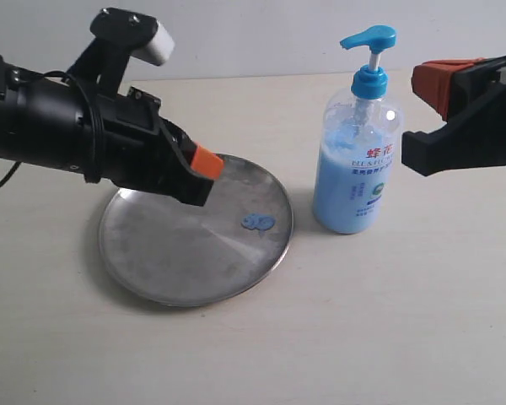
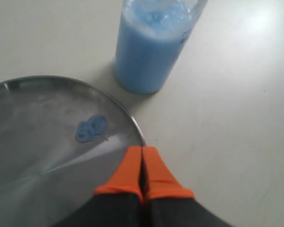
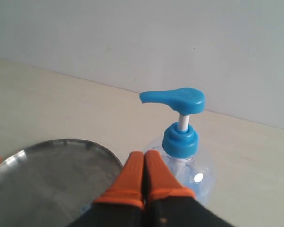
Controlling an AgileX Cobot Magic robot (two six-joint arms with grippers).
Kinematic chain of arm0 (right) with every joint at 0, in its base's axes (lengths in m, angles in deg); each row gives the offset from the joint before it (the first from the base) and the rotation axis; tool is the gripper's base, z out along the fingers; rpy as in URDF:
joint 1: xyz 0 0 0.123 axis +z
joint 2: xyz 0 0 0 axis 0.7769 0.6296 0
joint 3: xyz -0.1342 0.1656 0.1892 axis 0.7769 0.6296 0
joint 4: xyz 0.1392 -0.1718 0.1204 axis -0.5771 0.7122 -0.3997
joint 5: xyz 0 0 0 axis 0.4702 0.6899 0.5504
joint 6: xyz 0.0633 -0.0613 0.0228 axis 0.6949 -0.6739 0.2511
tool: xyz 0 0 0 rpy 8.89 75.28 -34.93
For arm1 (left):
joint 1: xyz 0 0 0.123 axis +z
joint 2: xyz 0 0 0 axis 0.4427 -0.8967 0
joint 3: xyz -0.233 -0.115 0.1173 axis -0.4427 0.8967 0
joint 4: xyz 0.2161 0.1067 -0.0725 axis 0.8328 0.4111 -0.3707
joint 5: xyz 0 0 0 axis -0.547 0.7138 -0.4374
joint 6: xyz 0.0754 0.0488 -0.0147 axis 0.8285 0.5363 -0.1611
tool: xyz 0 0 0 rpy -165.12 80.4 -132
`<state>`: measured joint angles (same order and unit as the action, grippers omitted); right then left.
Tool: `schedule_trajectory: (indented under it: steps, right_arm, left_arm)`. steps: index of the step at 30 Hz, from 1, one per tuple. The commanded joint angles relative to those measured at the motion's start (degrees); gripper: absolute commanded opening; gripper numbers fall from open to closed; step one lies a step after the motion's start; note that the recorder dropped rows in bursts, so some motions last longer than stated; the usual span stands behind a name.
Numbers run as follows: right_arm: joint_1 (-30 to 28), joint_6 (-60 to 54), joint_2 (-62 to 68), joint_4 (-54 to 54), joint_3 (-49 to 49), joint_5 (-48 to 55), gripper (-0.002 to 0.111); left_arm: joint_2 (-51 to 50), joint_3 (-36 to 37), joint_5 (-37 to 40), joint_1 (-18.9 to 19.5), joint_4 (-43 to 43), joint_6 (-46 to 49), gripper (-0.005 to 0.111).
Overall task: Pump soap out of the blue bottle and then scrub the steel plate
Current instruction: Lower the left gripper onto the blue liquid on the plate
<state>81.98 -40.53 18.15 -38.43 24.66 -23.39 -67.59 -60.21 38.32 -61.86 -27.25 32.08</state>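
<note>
Your pumping step looks done: a small blob of the soap point(image 1: 258, 222) lies on the steel plate point(image 1: 169, 253), close to the rim on the side facing the blue bottle point(image 1: 354, 169). It reads as a compact dab, not a smear, so I judge the scrubbing not yet begun. The plate sits left of centre on the table point(image 1: 405, 321). The bottle stands upright just beside it, toward the right edge, with its pump head raised and nothing touching it. Your left gripper point(image 2: 142, 161) has its orange fingertips pressed together, holding nothing, over the plate's rim toward the table's far edge and short of the blob. Your right gripper point(image 3: 144, 163) is likewise pressed together and empty, near the bottle on its right-edge side. No sponge or cloth shows anywhere.
</note>
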Motion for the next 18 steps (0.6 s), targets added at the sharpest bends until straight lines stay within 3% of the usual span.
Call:
schedule_trajectory:
  steps: [1,18]
  right_arm:
    - [-0.01,-0.52,-0.27,1.96,1.72,-1.17,0.0]
    - [-0.01,2.62,-0.27,8.04,2.24,-1.08,0.0]
  left_arm:
    - [-4.36,-2.64,3.85,0.24,-2.39,2.44,0.0]
    - [-19.34,-12.36,9.03,0.24,0.59,2.79,0.0]
